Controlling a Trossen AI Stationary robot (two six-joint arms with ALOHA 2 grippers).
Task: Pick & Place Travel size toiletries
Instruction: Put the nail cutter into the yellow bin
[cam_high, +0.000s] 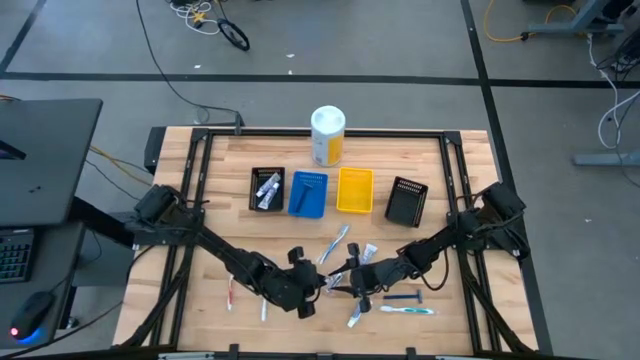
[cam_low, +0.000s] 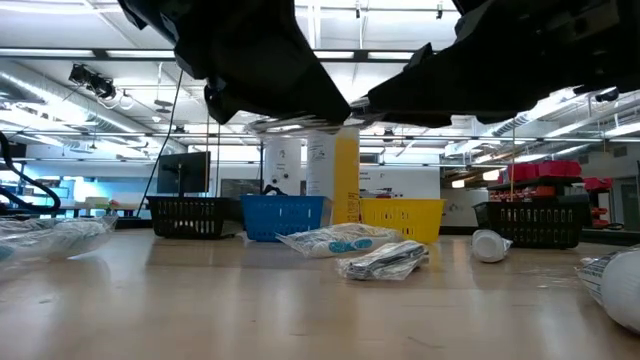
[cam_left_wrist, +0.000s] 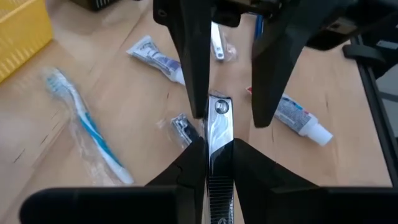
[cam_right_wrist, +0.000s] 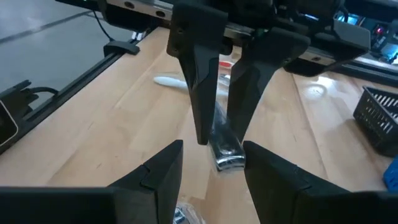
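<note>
Looks like a mid-air handoff near the table's front: the left gripper (cam_left_wrist: 219, 163) pinches a wrapped nail clipper (cam_left_wrist: 217, 127), probably, while the right gripper (cam_right_wrist: 211, 168) faces it spread wide, so next it should close before left releases.

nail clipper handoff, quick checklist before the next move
1. Left gripper clamped on the nail clipper: ok, its fingers pinch the wrapped metal clipper.
2. Right gripper open around the clipper's free end: ok, jaws stand apart, not closed on it.
3. Clipper lifted off the table: ok in the wrist views; exact height cannot tell.
4. Bins free to receive: blue bin and yellow bin unobstructed: ok.
5. Which bin the clipper belongs in: cannot tell.
</note>
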